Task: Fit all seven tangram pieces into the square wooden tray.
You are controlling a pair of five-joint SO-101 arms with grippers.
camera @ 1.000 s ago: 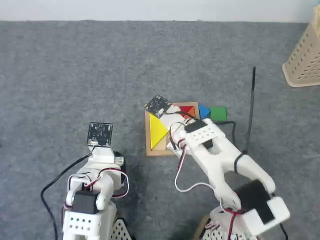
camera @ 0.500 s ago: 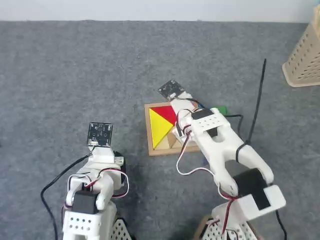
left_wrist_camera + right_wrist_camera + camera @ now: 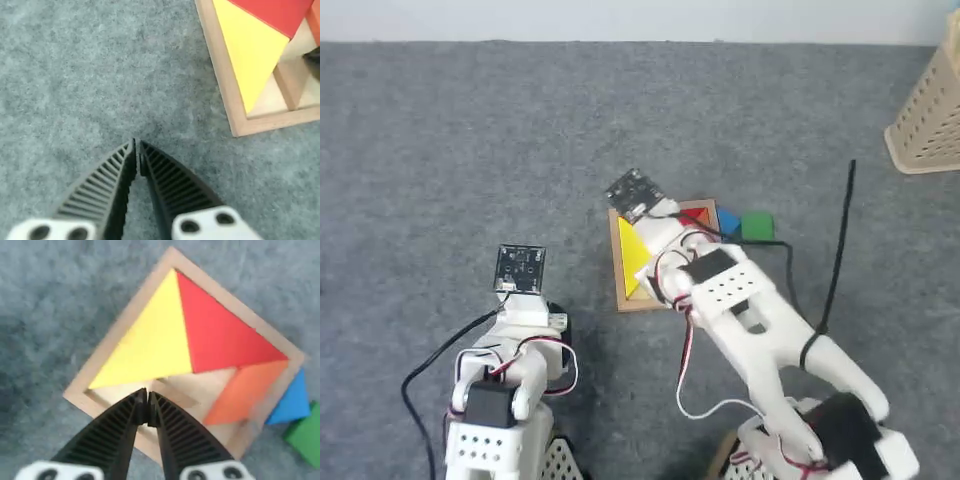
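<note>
From above, two white arms stood on the grey carpet [image 3: 470, 130]. The right arm [image 3: 745, 305] stretched over one square wooden tray [image 3: 617, 268] and hid most of it. The left arm [image 3: 510, 380] sat well apart from the tray. Four pieces showed: a yellow triangle [image 3: 632, 255] and a sliver of a red triangle [image 3: 696, 215] inside, and a blue piece [image 3: 727, 222] and a green piece [image 3: 756, 226] outside on the carpet, just past the tray's right side. One black cable [image 3: 836, 250] ran beside the arm, and one slatted basket [image 3: 930, 110] stood at the far corner.

In the left wrist view, the left gripper [image 3: 136, 145] hung over bare carpet, its jaws pressed together on nothing, near the tray's corner.

In the right wrist view, the right gripper [image 3: 146, 396] had its jaws together and empty, above the tray's bare floor by the yellow triangle's edge. Three pieces lay inside, counting an orange piece [image 3: 245, 390]; blue and green remained outside, making five in all
</note>
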